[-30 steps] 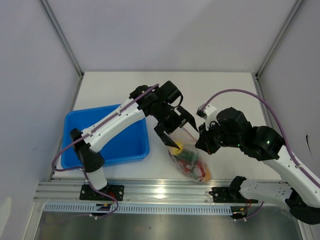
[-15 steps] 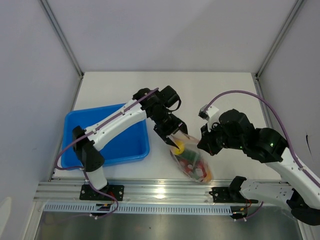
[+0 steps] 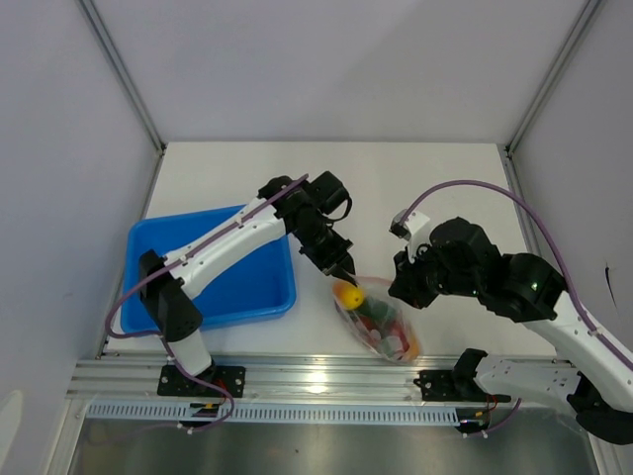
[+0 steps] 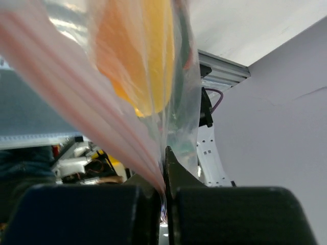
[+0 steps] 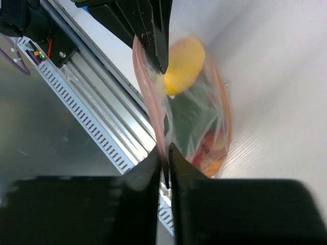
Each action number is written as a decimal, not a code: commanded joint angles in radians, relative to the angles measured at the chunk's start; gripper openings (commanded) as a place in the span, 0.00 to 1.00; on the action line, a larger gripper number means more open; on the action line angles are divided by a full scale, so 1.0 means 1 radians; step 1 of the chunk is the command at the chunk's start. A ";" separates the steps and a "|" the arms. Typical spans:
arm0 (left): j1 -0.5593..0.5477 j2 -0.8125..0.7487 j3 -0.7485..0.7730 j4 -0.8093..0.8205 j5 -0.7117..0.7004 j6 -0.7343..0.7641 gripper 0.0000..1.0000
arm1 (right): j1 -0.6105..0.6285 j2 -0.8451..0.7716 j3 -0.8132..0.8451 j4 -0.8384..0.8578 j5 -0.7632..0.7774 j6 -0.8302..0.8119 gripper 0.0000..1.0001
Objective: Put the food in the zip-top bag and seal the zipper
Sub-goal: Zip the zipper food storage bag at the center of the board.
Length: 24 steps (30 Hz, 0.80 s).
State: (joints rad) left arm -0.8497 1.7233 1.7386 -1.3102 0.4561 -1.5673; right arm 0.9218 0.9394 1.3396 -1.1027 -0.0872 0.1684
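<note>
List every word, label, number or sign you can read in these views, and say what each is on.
None can be read.
The zip-top bag: clear plastic, no print visible.
A small mark on the near rail: too small to read.

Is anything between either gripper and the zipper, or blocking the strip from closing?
Nothing visible. The left gripper and right gripper are each shut on the zipper. Inside the bag, the yellow piece lies close to it by the left gripper and might crowd the seal.
</note>
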 commanded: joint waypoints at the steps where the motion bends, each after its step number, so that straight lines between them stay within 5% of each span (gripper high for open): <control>1: 0.009 -0.031 0.105 0.012 -0.045 0.107 0.01 | 0.005 0.015 0.036 0.006 -0.002 0.013 0.22; 2: 0.009 -0.025 0.123 0.020 -0.057 0.190 0.01 | 0.005 0.028 0.049 -0.002 -0.002 0.025 0.38; 8: 0.011 0.054 0.338 -0.011 -0.080 0.502 0.01 | 0.005 0.067 0.180 -0.035 0.003 0.071 0.67; 20: -0.015 0.078 0.335 -0.024 0.090 1.108 0.01 | -0.106 0.090 0.282 -0.086 -0.011 0.076 0.69; 24: -0.005 -0.020 0.225 0.052 0.089 1.161 0.01 | -0.194 0.091 0.245 -0.072 -0.022 0.054 0.68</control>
State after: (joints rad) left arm -0.8543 1.7943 2.0117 -1.3006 0.4953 -0.5613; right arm 0.7792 1.0313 1.5963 -1.1713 -0.0959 0.2401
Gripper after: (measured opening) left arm 0.006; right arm 0.685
